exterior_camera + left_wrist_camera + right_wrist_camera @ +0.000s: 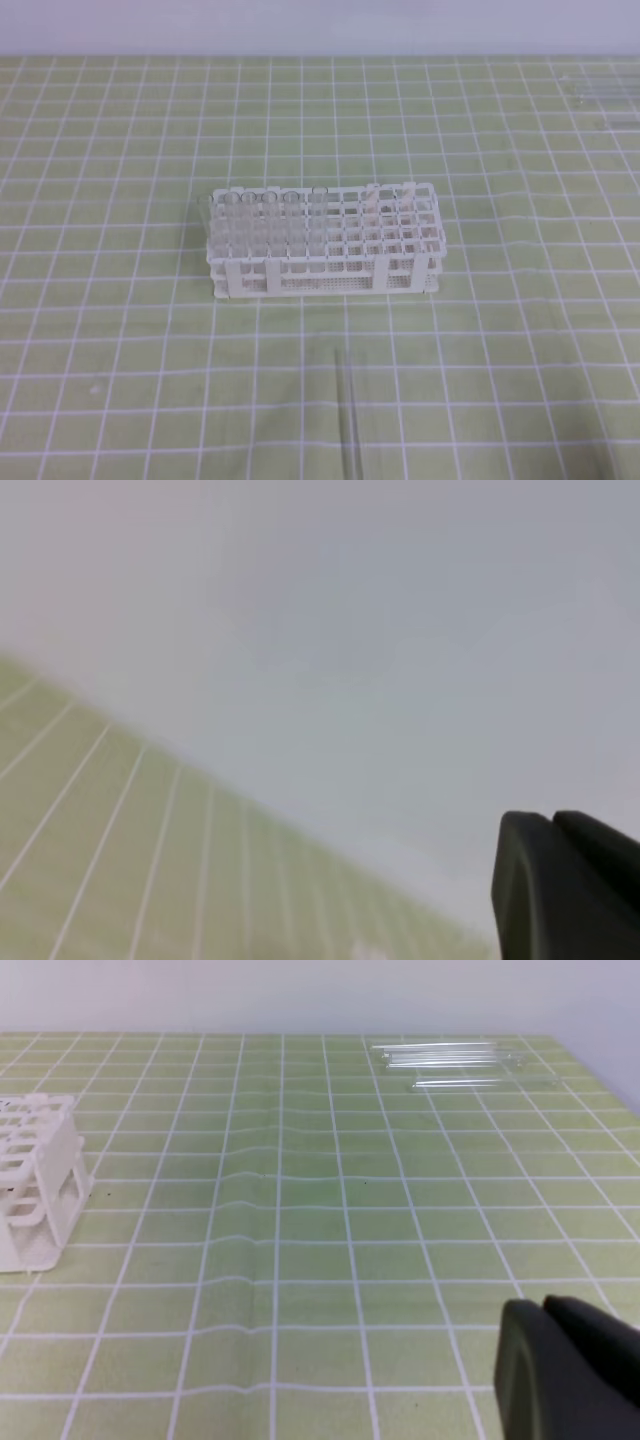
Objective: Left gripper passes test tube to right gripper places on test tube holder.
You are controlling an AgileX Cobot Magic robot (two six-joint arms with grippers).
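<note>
The white test tube holder stands mid-table, with several clear tubes upright in its left rows. Its end also shows at the left edge of the right wrist view, as the test tube holder. One clear test tube lies alone on the mat in front of the holder. Neither gripper appears in the exterior high view. Of my left gripper only a black finger shows, at the lower right corner over a blurred mat. My right gripper likewise shows only a black finger, with nothing visible in it.
Several spare clear tubes lie side by side at the table's far right corner, also seen as spare tubes. A green mat with a white grid covers the table, and a pale wall runs behind.
</note>
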